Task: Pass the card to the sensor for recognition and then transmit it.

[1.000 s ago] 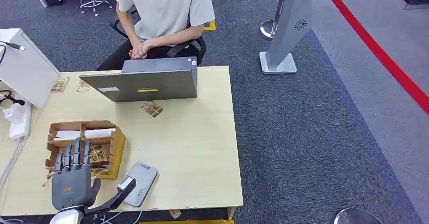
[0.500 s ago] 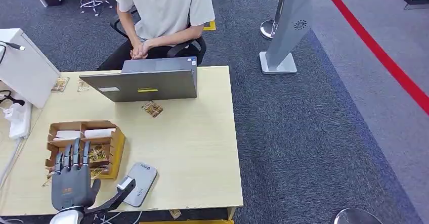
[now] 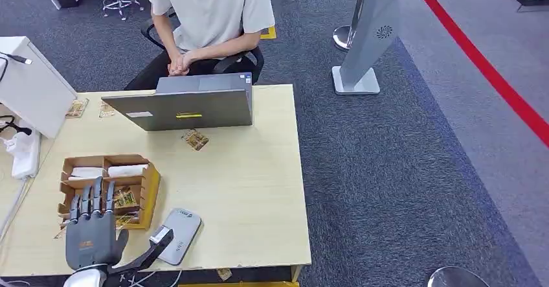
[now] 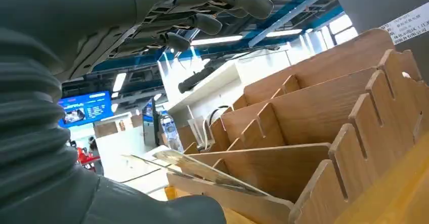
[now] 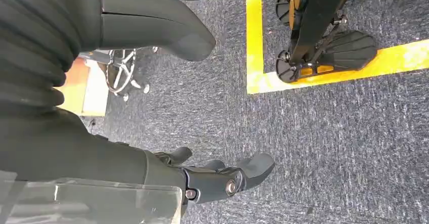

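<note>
head view: left hand (image 3: pixel 92 234) hovers palm down at the near left of the table (image 3: pixel 246 190), fingers straight and spread, holding nothing, tips over the near slots of the wooden rack (image 3: pixel 107 184). cards (image 3: pixel 125 199) sit in the rack's near slots, just past and under the fingertips; can't tell if they touch. sensor (image 3: pixel 179 234), a grey flat reader, lies just right of the hand near the table's front edge, thumb pointing forward toward the rack. one loose card (image 3: pixel 195 139) lies flat mid table just in front of the laptop (image 3: pixel 184 107), well apart from the hand. two more cards (image 3: pixel 76 108) at the far left by a white box (image 3: pixel 29 83). a person (image 3: pixel 210 15) sits behind the laptop with hands clasped. left wrist view: hand (image 4: pixel 91 27) with fingers (image 4: pixel 202 21) stretched out apart above the rack (image 4: pixel 324 107); a card (image 4: pixel 202 169) leans tilted in a near slot, below the fingers, not gripped. right wrist view: right hand (image 5: pixel 167 133) hangs over grey carpet (image 5: pixel 324 133) with yellow tape (image 5: pixel 254 42), fingers (image 5: pixel 227 176) loosely curled but apart from the thumb, nothing in it.
</note>
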Controlling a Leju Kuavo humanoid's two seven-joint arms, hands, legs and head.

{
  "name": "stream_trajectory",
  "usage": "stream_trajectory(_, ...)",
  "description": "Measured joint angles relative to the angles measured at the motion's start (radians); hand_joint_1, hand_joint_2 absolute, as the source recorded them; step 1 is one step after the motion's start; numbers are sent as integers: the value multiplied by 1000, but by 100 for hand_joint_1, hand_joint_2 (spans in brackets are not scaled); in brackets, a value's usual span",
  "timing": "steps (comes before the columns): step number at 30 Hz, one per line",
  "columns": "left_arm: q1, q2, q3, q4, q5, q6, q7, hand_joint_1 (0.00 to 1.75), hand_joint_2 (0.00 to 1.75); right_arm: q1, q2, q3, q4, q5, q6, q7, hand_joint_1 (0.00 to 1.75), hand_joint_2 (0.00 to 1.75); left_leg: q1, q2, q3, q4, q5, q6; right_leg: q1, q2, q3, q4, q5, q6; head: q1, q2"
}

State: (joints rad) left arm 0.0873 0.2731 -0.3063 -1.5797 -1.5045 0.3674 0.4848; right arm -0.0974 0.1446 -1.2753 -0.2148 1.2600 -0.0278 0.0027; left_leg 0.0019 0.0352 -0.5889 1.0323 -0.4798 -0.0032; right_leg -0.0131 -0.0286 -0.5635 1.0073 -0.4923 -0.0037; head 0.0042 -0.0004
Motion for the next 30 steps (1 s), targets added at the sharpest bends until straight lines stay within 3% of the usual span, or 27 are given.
stream_trajectory(30,16,-19,34,0,0,-2,-22,0,175,0,0,0,0,1,0,3,0,175,0,0,0,0,0,0,0,0,0,0,0,0,0,0)
